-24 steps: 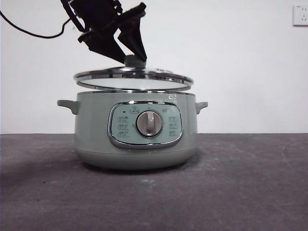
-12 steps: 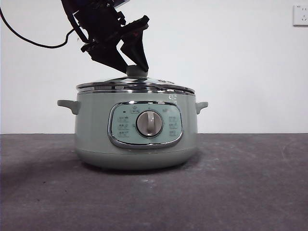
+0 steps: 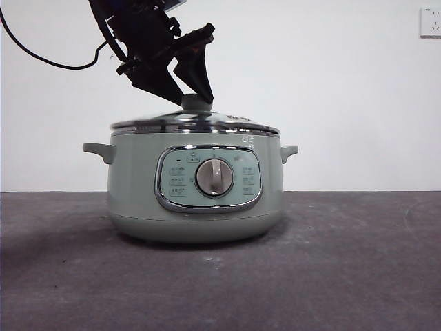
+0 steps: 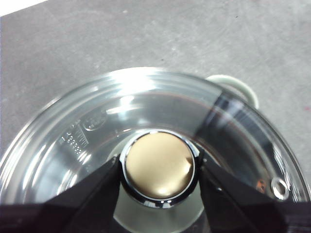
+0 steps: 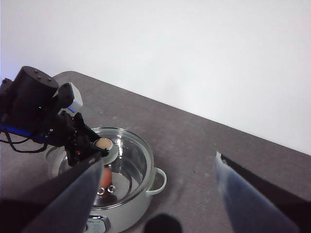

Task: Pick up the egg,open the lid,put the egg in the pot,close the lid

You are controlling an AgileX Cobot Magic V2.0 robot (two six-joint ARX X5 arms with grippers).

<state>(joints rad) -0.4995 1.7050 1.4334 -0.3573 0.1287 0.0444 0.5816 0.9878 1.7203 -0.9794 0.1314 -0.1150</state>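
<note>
The sage-green pot (image 3: 138, 200) stands mid-table with its dial facing the front view. The glass lid (image 3: 158, 123) lies flat on the pot's rim. My left gripper (image 3: 195, 96) comes down from the upper left and is shut on the lid's knob (image 3: 196, 103). In the left wrist view the jaws press both sides of the knob (image 4: 159, 165) over the lid (image 4: 97, 116). In the right wrist view the reddish-brown egg (image 5: 108, 175) shows through the lid (image 5: 131, 155), inside the pot (image 5: 141, 204). My right gripper (image 5: 159, 161) is open and empty, high above and back from the pot.
The dark grey table (image 3: 344, 262) runs around the pot. A white wall stands behind, with a socket (image 3: 431, 22) at the top right. The left arm's black cable (image 3: 41, 48) hangs at the upper left. A pot handle (image 4: 238, 86) shows beyond the lid.
The left gripper has lowered the lid from a tilted hover above the rim until it rests flat on the pot. Since half a second ago almost nothing has moved.
</note>
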